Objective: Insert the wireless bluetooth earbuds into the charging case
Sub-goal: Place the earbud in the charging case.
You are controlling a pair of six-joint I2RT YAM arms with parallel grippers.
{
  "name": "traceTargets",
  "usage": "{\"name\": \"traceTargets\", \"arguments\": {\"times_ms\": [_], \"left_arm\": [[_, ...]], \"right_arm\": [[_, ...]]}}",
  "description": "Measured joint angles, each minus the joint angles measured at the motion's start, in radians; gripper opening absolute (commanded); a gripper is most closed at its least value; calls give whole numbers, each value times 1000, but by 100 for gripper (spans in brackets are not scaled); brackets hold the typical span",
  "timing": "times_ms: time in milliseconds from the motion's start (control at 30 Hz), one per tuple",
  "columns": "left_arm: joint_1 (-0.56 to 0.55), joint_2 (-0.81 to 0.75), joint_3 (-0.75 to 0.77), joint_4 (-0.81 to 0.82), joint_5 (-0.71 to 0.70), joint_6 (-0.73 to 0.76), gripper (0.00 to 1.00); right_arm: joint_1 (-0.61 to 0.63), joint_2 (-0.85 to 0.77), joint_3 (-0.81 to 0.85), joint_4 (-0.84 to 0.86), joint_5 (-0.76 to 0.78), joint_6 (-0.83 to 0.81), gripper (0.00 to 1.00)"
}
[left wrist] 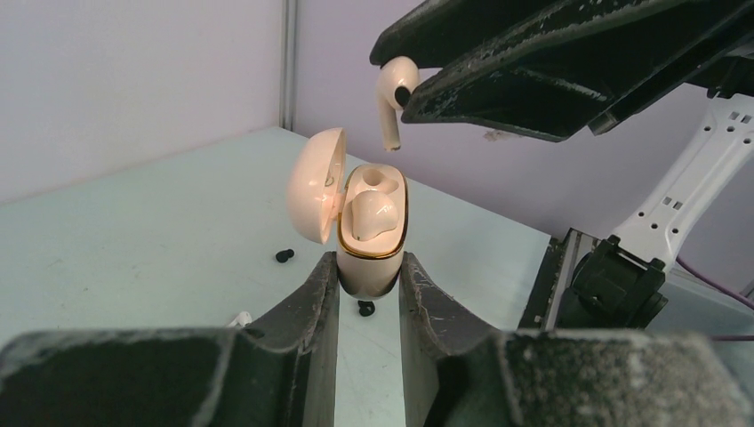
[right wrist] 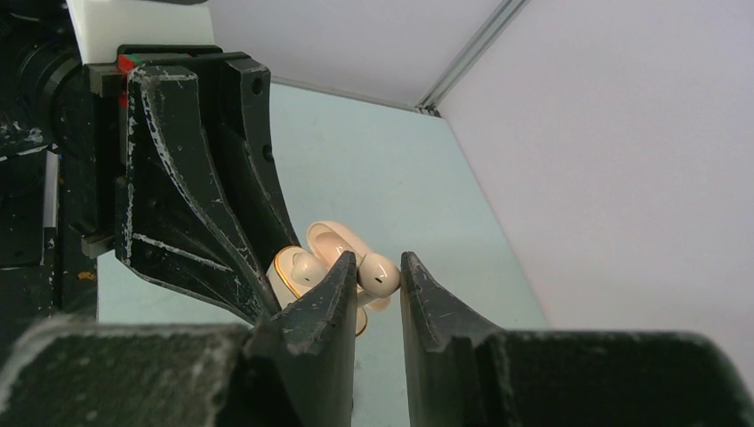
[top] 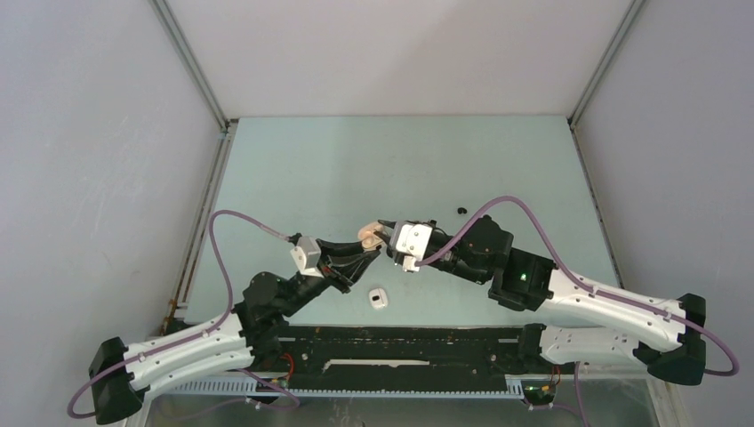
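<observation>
My left gripper point(left wrist: 369, 267) is shut on a cream charging case point(left wrist: 372, 245) and holds it upright above the table. Its lid point(left wrist: 316, 182) hangs open to the left, and one cream earbud point(left wrist: 373, 213) sits inside. My right gripper point(right wrist: 378, 267) is shut on a second cream earbud point(right wrist: 380, 274). In the left wrist view this earbud point(left wrist: 393, 98) hangs stem down just above the case's empty slot, not touching it. In the top view the two grippers meet at mid-table around the case point(top: 369, 235).
A small white case point(top: 380, 298) lies on the table just in front of the grippers. Two tiny black pieces point(top: 461, 210) lie further back right; they also show under the case in the left wrist view point(left wrist: 284, 256). A white bit point(left wrist: 238, 318) peeks beside my left finger.
</observation>
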Motion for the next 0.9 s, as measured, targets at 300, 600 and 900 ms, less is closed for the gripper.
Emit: {"name": "traceTargets", "arguments": {"times_ms": [300,600,900], "left_arm": [[-1,-14,0,-2,0,-3,0],[-2,-23,0,-4,0,-10,0],[-2,-23,0,-21,0,-10,0]], "right_arm": [[1,11,-16,-6,0,-22,0],[2,16,-17,-6,0,-50,0],[29,16,-40,10,11,-134,6]]}}
